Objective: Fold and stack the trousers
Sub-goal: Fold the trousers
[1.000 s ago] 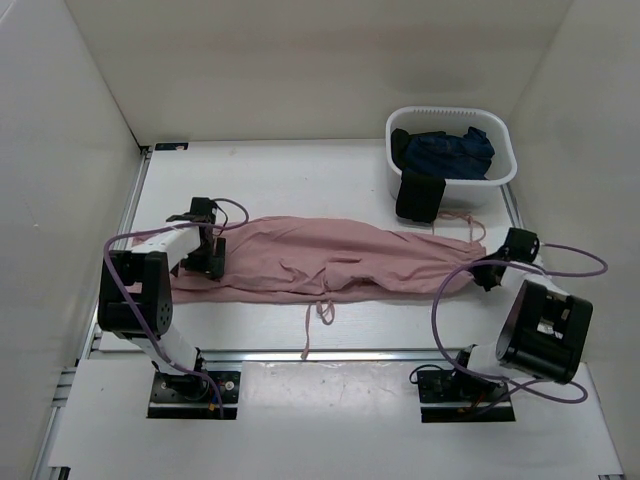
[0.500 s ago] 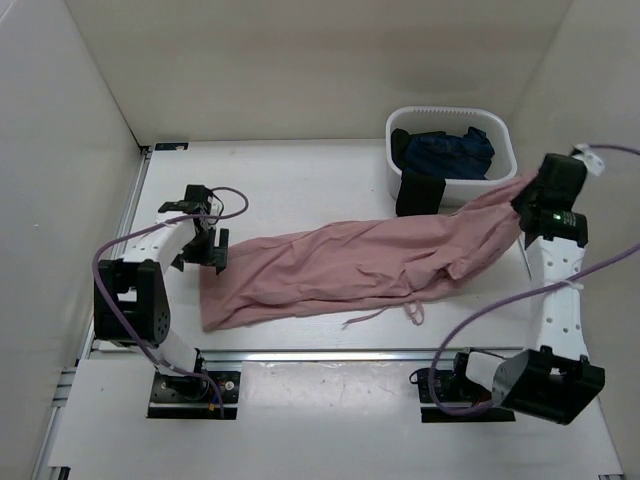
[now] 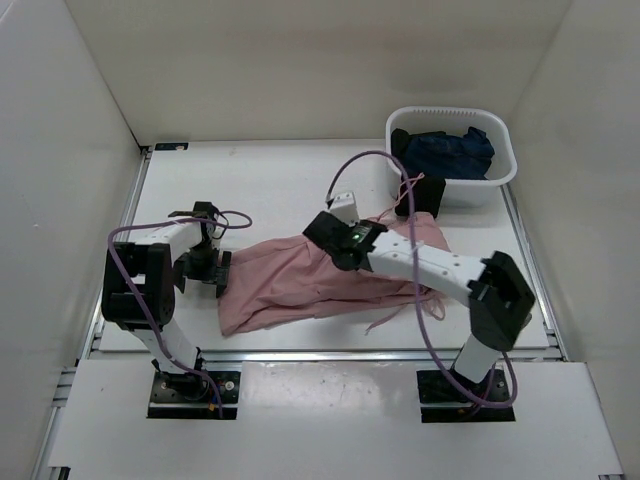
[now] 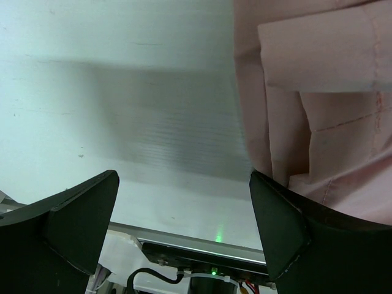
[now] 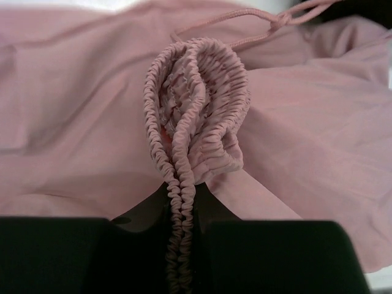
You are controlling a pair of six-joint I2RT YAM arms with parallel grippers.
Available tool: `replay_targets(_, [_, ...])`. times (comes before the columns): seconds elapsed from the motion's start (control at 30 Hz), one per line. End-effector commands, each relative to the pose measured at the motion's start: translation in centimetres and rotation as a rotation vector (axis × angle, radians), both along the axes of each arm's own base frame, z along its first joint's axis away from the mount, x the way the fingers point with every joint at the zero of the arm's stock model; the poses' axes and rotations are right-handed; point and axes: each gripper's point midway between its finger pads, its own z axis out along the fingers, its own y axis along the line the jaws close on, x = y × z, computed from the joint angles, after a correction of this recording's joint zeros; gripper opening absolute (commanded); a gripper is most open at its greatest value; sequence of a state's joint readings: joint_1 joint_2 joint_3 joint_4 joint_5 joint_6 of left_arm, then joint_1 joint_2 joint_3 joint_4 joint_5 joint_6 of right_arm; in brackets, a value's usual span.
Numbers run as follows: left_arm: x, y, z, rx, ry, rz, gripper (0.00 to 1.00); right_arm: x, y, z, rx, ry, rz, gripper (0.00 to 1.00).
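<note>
- Right gripper (image 5: pixel 177 228) pinches the trousers (image 3: pixel 290 280) at the waistband (image 5: pixel 196 104); thin fabric could slip out
- Left gripper (image 3: pixel 203 272) spread beside the trousers' hem, so legs may drag

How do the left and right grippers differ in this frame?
The left gripper is open, gripping nothing; the right gripper is shut on the gathered waistband of the trousers. The left gripper sits at the trousers' end; the right gripper is over their middle. Both are black.

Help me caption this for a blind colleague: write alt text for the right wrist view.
Black jaws pinch the bunched elastic waistband of pink trousers at bottom centre. The fabric lies spread behind, its drawstring at the top right.
</note>
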State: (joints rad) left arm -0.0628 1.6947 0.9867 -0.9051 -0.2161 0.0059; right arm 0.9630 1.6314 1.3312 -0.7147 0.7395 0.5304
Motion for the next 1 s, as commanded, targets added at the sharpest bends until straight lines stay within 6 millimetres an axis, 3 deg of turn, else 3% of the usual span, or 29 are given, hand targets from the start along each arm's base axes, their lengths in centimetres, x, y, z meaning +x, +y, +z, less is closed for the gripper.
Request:
replay_targets(0.0, [0.5,-0.6,-2.0,-0.022,-0.007,-0.001,1.00,0.2,0.6,0.6,-0.021,-0.061,-0.091,0.00])
replay_targets(0.07, [0.5,-0.6,-2.0,-0.022,-0.007,-0.001,1.00,-0.3,1.4,-1.3,-0.058,-0.004,-0.055,0.00])
replay_targets(0.17, [0.7,-0.6,-2.0,-0.022,-0.016,-0.001,1.00,-1.3,3.9,-2.3,-0.033,0.058,0.050,0.15])
replay_targets(0.23, [0.7,-0.6,-2.0,-0.022,-0.016,-0.001,1.00,-2.3,5.8,-3.4,0.008,0.145,0.151,0.36])
replay_targets(0.3, [0.7,-0.6,-2.0,-0.022,-0.016,-0.001,1.00,-3.1,8.2,-3.5,0.040,0.184,0.285,0.74])
replay_targets(0.37, [0.7,-0.6,-2.0,-0.022,-0.016,-0.001,1.00,-4.2,10.1,-2.6,0.071,0.209,0.387,0.82])
replay_targets(0.4, [0.7,-0.6,-2.0,-0.022,-0.016,-0.001,1.00,-4.0,10.3,-1.2,0.094,0.178,0.404,0.83])
replay_targets(0.47, [0.4,-0.6,-2.2,-0.022,-0.007,-0.001,1.00,-3.4,9.5,0.5,0.116,0.129,0.383,0.84])
replay_targets(0.5, [0.5,-0.4,-1.9,-0.013,-0.016,-0.001,1.00,-3.0,8.5,2.5,0.150,0.084,0.353,0.84])
replay_targets(0.57, [0.5,-0.4,-1.9,-0.013,-0.017,-0.001,1.00,-1.0,4.6,3.4,0.142,0.012,0.178,0.82])
replay_targets(0.63, [0.2,-0.4,-1.9,-0.013,-0.017,-0.001,1.00,-0.4,0.1,3.9,0.125,-0.009,0.022,0.58])
replay_targets(0.67, [0.2,-0.4,-1.9,-0.013,-0.017,-0.001,1.00,0.0,-3.5,2.5,0.118,0.015,-0.108,0.46])
replay_targets(0.7, [0.2,-0.4,-1.9,-0.013,-0.017,-0.001,1.00,-0.1,-4.6,1.5,0.129,0.050,-0.145,0.34])
replay_targets(0.73, [0.2,-0.4,-1.9,-0.013,-0.017,-0.001,1.00,0.3,-6.3,0.1,0.125,0.085,-0.190,0.16])
replay_targets(0.77, [0.3,-0.2,-1.9,-0.004,-0.017,-0.001,1.00,-0.8,-7.8,-2.2,0.094,0.135,-0.206,0.09])
replay_targets(0.8, [0.3,-0.2,-1.9,-0.004,-0.017,-0.001,1.00,-1.0,-8.3,-3.2,0.110,0.148,-0.223,0.03])
replay_targets(0.83, [0.3,-0.2,-1.9,-0.004,-0.017,-0.001,1.00,-1.4,-9.4,-4.8,0.121,0.190,-0.261,0.00])
replay_targets(0.87, [0.3,-0.1,-1.8,0.007,-0.018,0.000,1.00,-3.1,-11.1,-7.6,0.113,0.250,-0.317,0.00])
replay_targets(0.97, [0.3,0.1,-1.8,0.016,-0.019,0.000,1.00,-4.0,-12.9,-11.3,0.232,0.304,-0.438,0.00])
